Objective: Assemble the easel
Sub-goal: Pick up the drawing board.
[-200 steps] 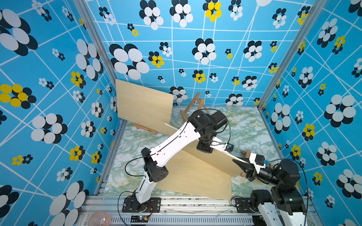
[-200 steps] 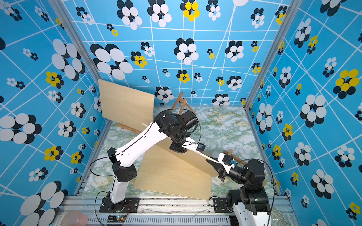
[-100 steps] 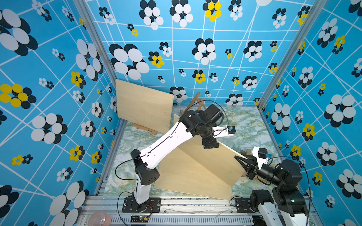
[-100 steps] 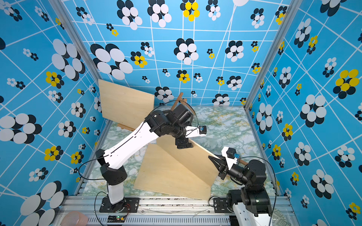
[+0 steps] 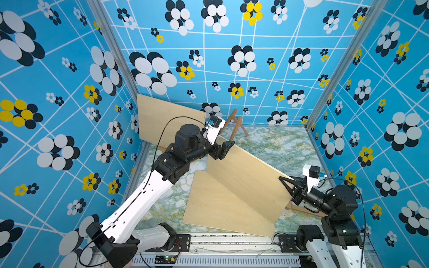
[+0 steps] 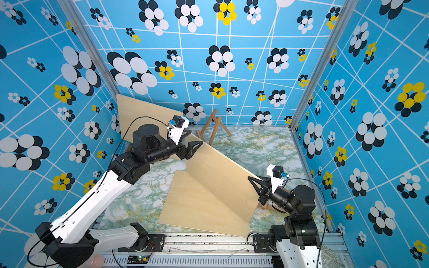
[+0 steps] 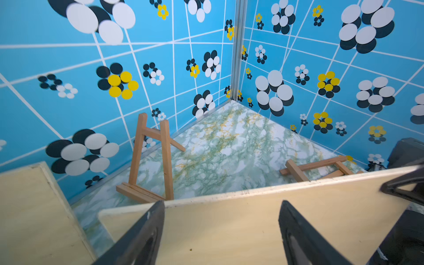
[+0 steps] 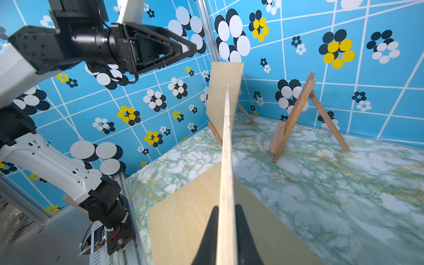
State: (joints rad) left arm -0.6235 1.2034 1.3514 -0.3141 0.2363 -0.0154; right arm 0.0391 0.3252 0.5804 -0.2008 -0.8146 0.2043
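At the far left, a back board sits up on a small easel close to the left wall. Next comes the left hand. It is open wide and holds nothing. Its fingers are just beside the high far end of the big board, and the right wrist view shows a gap between the hand and the board. Low on the green and white desk lies a flat board. The big board stands on its thin edge over it and slants across the middle of the desk, from the back left to the front right. I cannot tell if its bottom edge touches the flat board. Behind it, near the back wall, a standing easel is up on its legs. Then comes the right hand. It is squeezed shut on the near end of the big board, with one finger on each side. Just beside that arm a fallen easel lies flat on the desk.
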